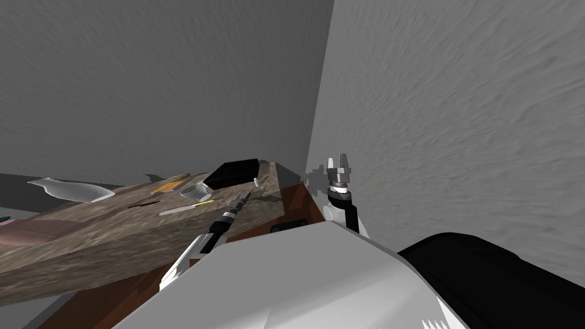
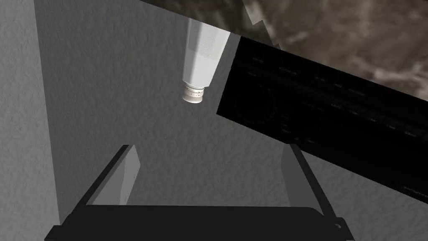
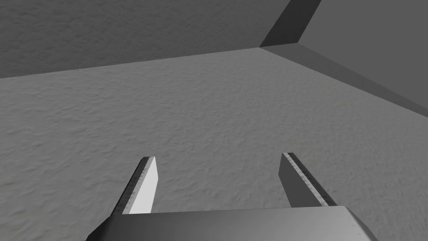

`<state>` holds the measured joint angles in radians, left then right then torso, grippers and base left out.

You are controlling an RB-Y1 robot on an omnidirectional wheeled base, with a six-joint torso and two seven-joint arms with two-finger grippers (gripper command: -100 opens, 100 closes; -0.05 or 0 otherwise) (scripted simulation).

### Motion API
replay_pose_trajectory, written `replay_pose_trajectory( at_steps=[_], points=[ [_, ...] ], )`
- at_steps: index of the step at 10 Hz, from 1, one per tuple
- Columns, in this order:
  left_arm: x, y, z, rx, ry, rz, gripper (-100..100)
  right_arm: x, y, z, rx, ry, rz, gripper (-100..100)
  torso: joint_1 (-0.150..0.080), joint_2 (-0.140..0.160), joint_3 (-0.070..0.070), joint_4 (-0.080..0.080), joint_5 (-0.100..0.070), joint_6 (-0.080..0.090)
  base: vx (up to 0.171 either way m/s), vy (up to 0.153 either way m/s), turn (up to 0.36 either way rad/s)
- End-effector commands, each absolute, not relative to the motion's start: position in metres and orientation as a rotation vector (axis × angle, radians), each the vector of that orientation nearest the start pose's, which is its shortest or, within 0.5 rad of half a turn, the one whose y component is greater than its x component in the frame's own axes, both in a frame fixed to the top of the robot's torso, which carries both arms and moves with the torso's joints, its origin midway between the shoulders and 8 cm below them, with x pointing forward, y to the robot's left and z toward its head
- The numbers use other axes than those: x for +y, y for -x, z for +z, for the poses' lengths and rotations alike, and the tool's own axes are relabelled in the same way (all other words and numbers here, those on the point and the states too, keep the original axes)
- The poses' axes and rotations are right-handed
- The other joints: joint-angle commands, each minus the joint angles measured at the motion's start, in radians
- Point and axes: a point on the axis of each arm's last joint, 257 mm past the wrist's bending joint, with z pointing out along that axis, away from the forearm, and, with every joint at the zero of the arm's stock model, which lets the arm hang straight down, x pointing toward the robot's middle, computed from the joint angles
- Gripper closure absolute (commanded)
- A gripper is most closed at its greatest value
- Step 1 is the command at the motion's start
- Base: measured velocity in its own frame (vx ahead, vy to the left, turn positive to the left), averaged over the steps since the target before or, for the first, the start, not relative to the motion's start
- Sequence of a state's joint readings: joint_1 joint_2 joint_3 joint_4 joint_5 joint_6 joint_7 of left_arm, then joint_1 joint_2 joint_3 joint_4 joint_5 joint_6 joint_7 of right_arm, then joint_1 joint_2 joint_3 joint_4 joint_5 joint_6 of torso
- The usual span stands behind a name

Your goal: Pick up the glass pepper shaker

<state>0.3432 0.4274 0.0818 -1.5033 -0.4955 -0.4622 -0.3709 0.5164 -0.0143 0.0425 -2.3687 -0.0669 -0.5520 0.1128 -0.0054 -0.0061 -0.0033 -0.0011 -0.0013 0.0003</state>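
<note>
The small pale faceted pepper shaker (image 2: 204,54), near the middle of the head view, looks smooth and matt, frosted white rather than clear glass. Its cap is ribbed and dotted with holes. The mottled brown-grey tabletop (image 1: 114,234) looks like rough stone. The flat black box (image 2: 317,121) is smooth and matt. The reddish-brown cabinet front (image 1: 294,200) looks like wood. The grey walls (image 1: 457,114) resemble coarse plaster.

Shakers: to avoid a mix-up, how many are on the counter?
1. The white shaker stands beside the black box, ahead of the left gripper, fingers open. More could hide behind the box.
</note>
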Motion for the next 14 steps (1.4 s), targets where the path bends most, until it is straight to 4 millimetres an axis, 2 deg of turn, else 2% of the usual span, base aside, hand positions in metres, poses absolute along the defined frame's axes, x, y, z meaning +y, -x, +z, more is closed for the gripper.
replay_pose_trajectory(
  at_steps=[1,5,6,7,8,9,13,14],
  points=[
    [0.364,-0.42,-0.3,1.66,0.086,-0.302,-100,-0.269,-0.315,0.067,0.52,-0.558,1.303,0,0.0,0.0,0.0,0.0,0.0,0.0,0.092,-0.066,-0.129],
    [0.373,-0.44,-0.31,1.693,-0.026,-0.181,-100,-0.269,-0.315,0.067,0.52,-0.557,1.303,0,0.002,-0.001,-0.001,0.0,0.0,0.0,0.103,-0.036,-0.128],
    [0.371,-0.435,-0.308,1.688,-0.007,-0.205,-100,-0.269,-0.315,0.067,0.52,-0.557,1.303,0,0.004,-0.002,-0.001,0.0,0.001,0.0,0.053,0.003,-0.019],
    [0.372,-0.436,-0.308,1.689,-0.011,-0.199,0,-0.269,-0.315,0.067,0.52,-0.557,1.303,0,0.004,0.002,0.001,0.0,0.001,-0.001,0.01,0.0,0.003],
    [0.372,-0.436,-0.308,1.688,-0.01,-0.199,-100,-0.269,-0.315,0.067,0.52,-0.557,1.303,0,0.004,0.005,0.003,0.001,0.001,-0.001,0.005,0.0,-0.001],
    [0.372,-0.436,-0.308,1.688,-0.01,-0.199,100,-0.269,-0.315,0.067,0.52,-0.557,1.303,0,0.004,0.006,0.003,0.001,0.001,-0.001,0.0,0.0,0.0],
    [0.372,-0.436,-0.308,1.688,-0.01,-0.199,100,-0.269,-0.315,0.067,0.52,-0.557,1.303,0,0.004,0.007,0.004,0.001,0.001,-0.001,0.0,0.0,0.0],
    [0.372,-0.436,-0.308,1.688,-0.01,-0.199,0,-0.269,-0.315,0.067,0.52,-0.557,1.303,0,0.004,0.007,0.004,0.001,0.001,-0.001,0.0,0.0,0.0]
  ],
)
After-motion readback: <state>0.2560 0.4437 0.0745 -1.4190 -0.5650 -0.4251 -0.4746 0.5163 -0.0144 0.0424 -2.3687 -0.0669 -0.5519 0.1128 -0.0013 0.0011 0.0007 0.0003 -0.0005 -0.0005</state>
